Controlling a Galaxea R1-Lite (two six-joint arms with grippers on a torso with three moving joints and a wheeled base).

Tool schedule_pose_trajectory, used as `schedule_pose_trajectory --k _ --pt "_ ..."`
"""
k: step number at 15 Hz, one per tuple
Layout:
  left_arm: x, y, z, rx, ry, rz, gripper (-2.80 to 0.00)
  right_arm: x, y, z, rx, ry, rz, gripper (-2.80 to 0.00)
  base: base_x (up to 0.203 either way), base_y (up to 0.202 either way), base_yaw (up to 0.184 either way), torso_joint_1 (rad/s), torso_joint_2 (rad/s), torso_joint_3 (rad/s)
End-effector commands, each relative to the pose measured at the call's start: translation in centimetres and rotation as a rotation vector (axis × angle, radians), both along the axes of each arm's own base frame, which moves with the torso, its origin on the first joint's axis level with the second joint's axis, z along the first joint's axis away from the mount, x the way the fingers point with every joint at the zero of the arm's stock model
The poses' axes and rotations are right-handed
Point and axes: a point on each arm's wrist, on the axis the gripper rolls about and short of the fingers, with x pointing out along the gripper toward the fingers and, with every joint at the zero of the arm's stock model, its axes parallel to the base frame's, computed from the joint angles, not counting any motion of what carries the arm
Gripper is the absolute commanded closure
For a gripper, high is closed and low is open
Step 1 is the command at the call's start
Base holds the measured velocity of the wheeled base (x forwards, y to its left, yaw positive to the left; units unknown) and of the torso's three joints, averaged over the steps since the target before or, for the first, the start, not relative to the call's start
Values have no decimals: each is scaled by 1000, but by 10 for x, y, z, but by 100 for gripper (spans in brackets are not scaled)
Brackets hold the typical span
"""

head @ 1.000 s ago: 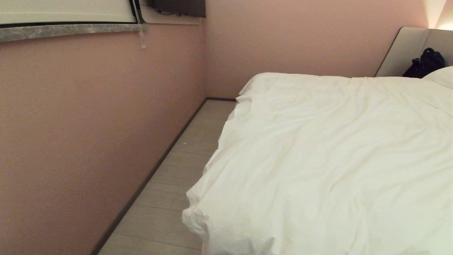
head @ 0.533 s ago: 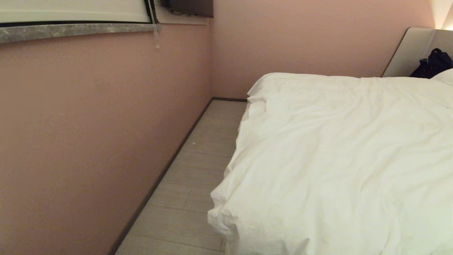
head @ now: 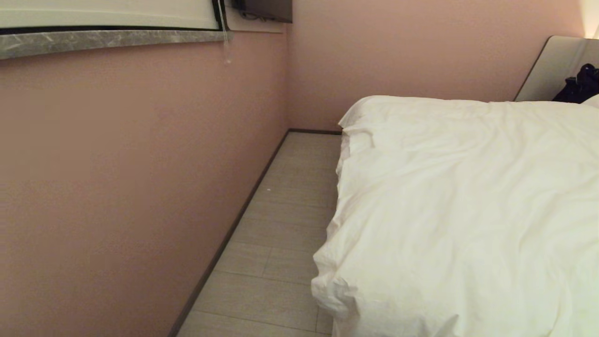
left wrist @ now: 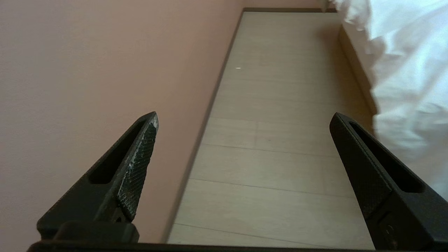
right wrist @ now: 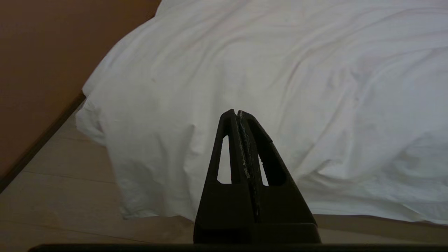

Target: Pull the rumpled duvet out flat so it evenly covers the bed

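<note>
The white puffy duvet [head: 468, 210] lies spread over the bed, softly creased, its near corner [head: 337, 290] hanging over the bed's left side toward the floor. Only a strip of the bed's base [left wrist: 353, 59] shows beneath the duvet's edge in the left wrist view. Neither gripper shows in the head view. My left gripper [left wrist: 244, 119] is open over the floor strip, with nothing between its fingers and the duvet [left wrist: 402, 63] off to one side. My right gripper [right wrist: 237, 112] is shut on nothing, pointing at the duvet [right wrist: 280, 70] that drapes over the bed's foot.
A pink wall [head: 117, 178] runs close along the left, leaving a narrow strip of pale floor [head: 281, 234] beside the bed. A grey sill [head: 93, 40] with a blind cord is above. The beige headboard [head: 547, 70] and a black bag [head: 582, 84] stand at the far right.
The whole head view has shifted: the bed and wall corner now sit further right in the picture, so the camera has moved leftward. The duvet itself lies as before.
</note>
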Motion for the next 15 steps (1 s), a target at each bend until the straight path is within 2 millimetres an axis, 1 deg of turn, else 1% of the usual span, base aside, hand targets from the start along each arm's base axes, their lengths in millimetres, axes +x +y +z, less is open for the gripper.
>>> schedule_pose_trajectory --k 1,12,15 --pt "0 0 0 0 0 0 -280 0 0 0 0 2 1 0 0 104 -2 -2 5 2" --pt "0 0 0 -5 -2 0 -280 0 0 0 0 2 1 0 0 5 0 0 0 0" --pt "0 0 0 -4 -1 0 -280 0 0 0 0 2 0 0 -167 0 3 5 6 4"
